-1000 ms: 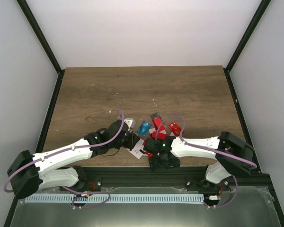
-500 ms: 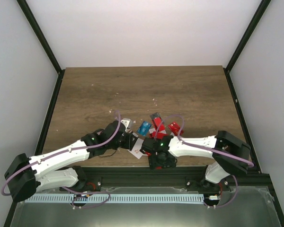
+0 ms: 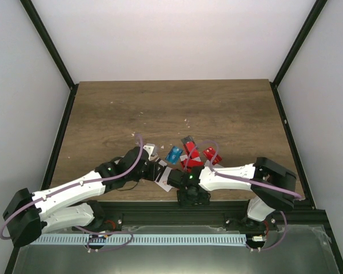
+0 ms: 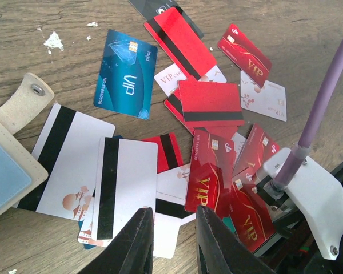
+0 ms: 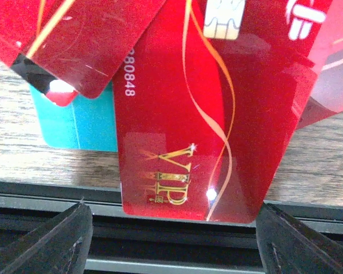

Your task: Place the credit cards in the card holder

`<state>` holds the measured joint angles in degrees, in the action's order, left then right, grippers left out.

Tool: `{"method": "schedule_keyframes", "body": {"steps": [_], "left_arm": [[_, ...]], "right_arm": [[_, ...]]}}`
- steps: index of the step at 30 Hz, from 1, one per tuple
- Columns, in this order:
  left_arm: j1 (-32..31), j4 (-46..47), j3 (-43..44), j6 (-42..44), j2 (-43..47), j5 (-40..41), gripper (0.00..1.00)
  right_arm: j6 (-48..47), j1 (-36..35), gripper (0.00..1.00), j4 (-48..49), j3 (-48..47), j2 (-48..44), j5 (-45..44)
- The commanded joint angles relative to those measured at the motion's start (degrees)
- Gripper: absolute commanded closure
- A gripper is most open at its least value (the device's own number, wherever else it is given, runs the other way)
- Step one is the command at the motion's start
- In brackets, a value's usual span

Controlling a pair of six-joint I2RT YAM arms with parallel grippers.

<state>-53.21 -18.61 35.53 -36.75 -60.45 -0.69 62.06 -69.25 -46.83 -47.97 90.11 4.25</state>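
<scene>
Red card (image 5: 188,114) lies untouched between my right claw's (image 5: 172,214) wide-spread fingers, poking past table (image 5: 331,165) edge; left claw (image 4: 176,210) narrowly parted, empty, above cards (image 4: 208,103).

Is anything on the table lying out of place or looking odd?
One red VIP card overhangs the near edge of the table, above the black rail. White flecks lie near the blue card.

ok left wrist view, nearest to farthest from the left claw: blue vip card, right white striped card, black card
1. right white striped card, just left of the left claw
2. blue vip card, upper left
3. black card, at the top edge
</scene>
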Motion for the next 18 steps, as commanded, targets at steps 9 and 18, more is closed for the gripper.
{"method": "schedule_keyframes", "body": {"steps": [9,18], "left_arm": [[1.2,-0.4,-1.6,1.9,2.0,-0.1,0.77],[1.7,-0.2,-2.3,1.8,2.3,-0.2,0.77]], "right_arm": [[4.5,-0.4,0.21,-0.6,-0.7,3.2,-6.8],[4.9,1.0,0.30,0.5,-0.6,3.0,-9.3]]}}
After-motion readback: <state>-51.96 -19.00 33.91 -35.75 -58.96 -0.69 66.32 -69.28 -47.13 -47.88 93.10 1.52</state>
